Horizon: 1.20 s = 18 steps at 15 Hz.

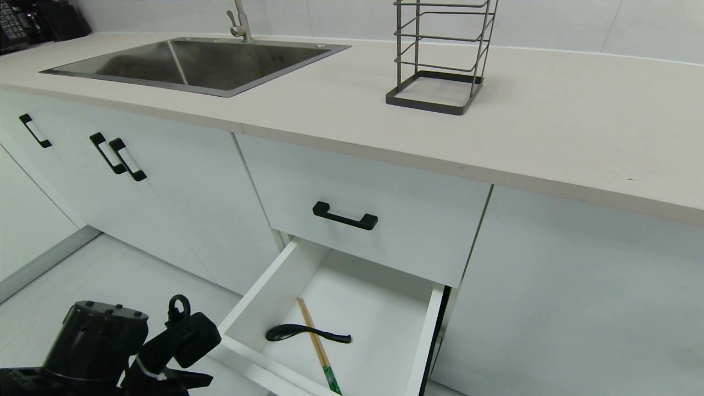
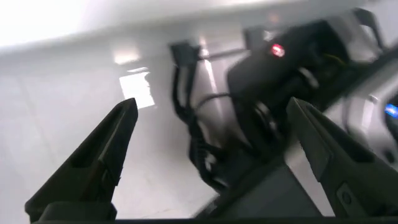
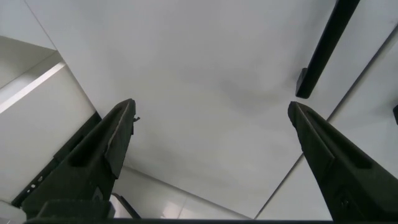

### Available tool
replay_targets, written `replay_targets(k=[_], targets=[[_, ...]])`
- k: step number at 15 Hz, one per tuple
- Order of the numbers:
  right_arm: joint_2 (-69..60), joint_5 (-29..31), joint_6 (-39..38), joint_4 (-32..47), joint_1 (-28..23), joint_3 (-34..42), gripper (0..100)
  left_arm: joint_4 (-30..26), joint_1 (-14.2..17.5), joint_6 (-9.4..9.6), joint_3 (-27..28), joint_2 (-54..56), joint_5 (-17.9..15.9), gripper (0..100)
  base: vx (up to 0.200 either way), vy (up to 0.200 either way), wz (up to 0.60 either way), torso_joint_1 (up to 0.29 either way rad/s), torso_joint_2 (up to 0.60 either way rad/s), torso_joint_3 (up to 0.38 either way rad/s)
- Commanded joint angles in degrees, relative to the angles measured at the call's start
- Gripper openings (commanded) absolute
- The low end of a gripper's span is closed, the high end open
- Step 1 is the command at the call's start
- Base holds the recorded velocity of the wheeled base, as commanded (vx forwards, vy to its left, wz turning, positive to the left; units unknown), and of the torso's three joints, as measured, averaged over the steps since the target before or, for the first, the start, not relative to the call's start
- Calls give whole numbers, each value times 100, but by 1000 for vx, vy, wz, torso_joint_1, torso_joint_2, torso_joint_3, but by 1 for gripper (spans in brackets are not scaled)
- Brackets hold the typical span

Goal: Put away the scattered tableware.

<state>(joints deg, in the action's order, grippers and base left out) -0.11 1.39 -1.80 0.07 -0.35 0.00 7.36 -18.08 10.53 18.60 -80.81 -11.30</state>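
A pale countertop (image 1: 550,126) is seen across the upper frame, with a steel sink (image 1: 209,63) at upper left and a wire rack (image 1: 423,105) at upper centre. An open drawer (image 1: 258,302) is shown at lower centre. Inside it, wooden chopsticks (image 1: 320,355) are crossed with 1 black spoon (image 1: 279,333). The left gripper (image 2: 211,106) and right gripper (image 3: 211,107) are both spread wide, with nothing held or touched.

Fingers (image 3: 102,155) spread, white cabinet front (image 3: 205,87), black handle (image 3: 324,46)

No text can be read. A small dark mark (image 1: 278,58) is seen on the back wall of the sink (image 1: 220,69), right of the faucet (image 1: 240,22); possibly print, illegible.
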Motion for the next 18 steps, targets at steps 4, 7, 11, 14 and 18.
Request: replay_targets(k=[4,7,11,14,18], targets=[[11,2,13,-7,0,0,100,318,-3,-51,82,-409,137,100,0,0,0,0,0,0],[11,2,13,-7,0,0,100,336,-3,-60,152,-471,128,100,0,0,0,0,0,0],[11,2,13,-7,0,0,100,538,-3,-69,275,-646,128,100,0,0,0,0,0,0],[11,2,5,-7,0,0,100,688,-3,-69,284,-664,111,100,0,0,0,0,0,0],[11,2,5,-7,0,0,100,705,-3,-51,469,-708,93,100,0,0,0,0,0,0]])
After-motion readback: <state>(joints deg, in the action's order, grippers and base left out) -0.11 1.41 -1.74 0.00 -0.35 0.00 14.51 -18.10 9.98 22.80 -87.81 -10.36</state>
